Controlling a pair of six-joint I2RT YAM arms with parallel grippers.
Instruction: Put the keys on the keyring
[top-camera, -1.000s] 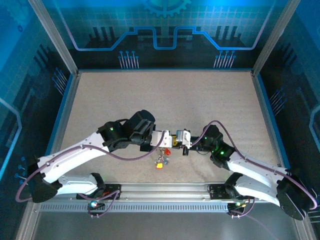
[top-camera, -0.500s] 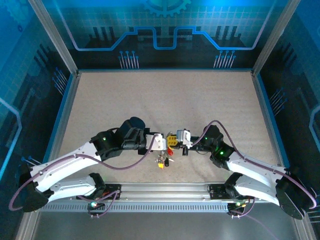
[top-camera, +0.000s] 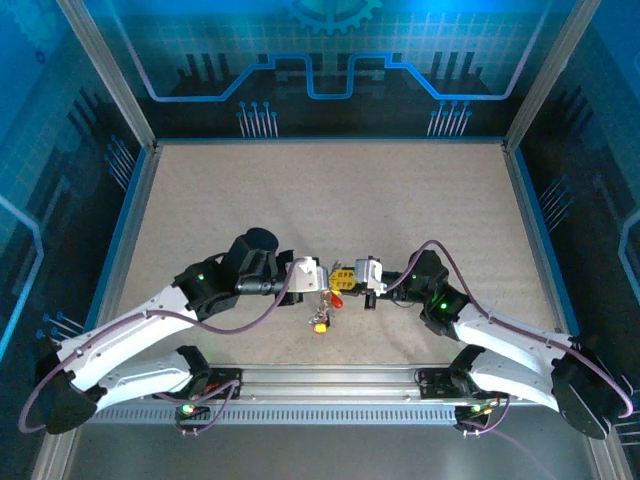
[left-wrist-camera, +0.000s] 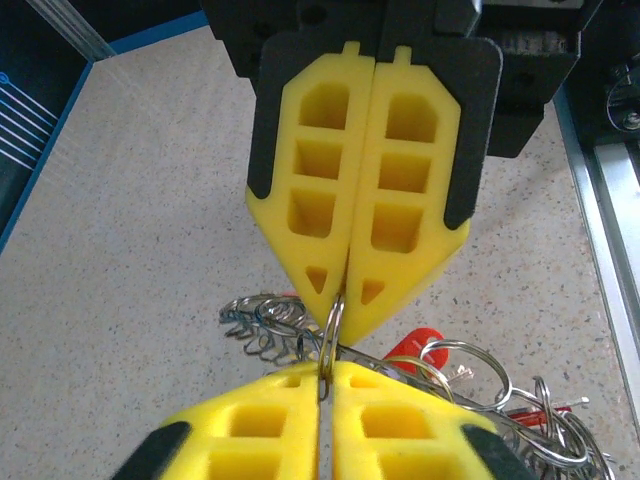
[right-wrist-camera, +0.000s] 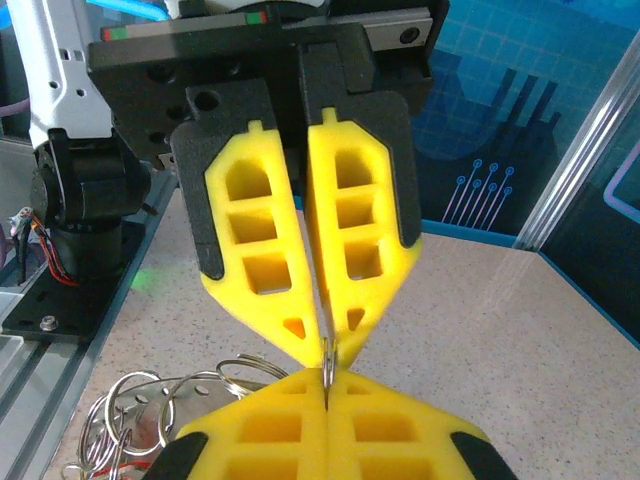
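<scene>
**A:** Where is the keyring (left-wrist-camera: 331, 322) sitting?

**B:** Over the front middle of the bench (top-camera: 300, 200), held up between the two arms. From the left wrist it shows edge-on, just a thin metal line.

**A:** Who has hold of it?

**B:** Only the right tool. The left tool (left-wrist-camera: 322, 372) has its yellow fingers still closing on one edge of the ring. The right tool (right-wrist-camera: 325, 380) is clamped on the opposite edge. Their tips almost meet, nose to nose.

**A:** And the keys (top-camera: 321, 322)?

**B:** In a cluster just below that meeting point. A yellow head is lowest in the top view and a red head (left-wrist-camera: 415, 345) sits closer to the tools. A tangle of thin wire rings (left-wrist-camera: 480, 385) spreads out beside them.

**A:** Is the cluster resting on the bench?

**B:** I can't tell whether it touches or hangs clear
</scene>
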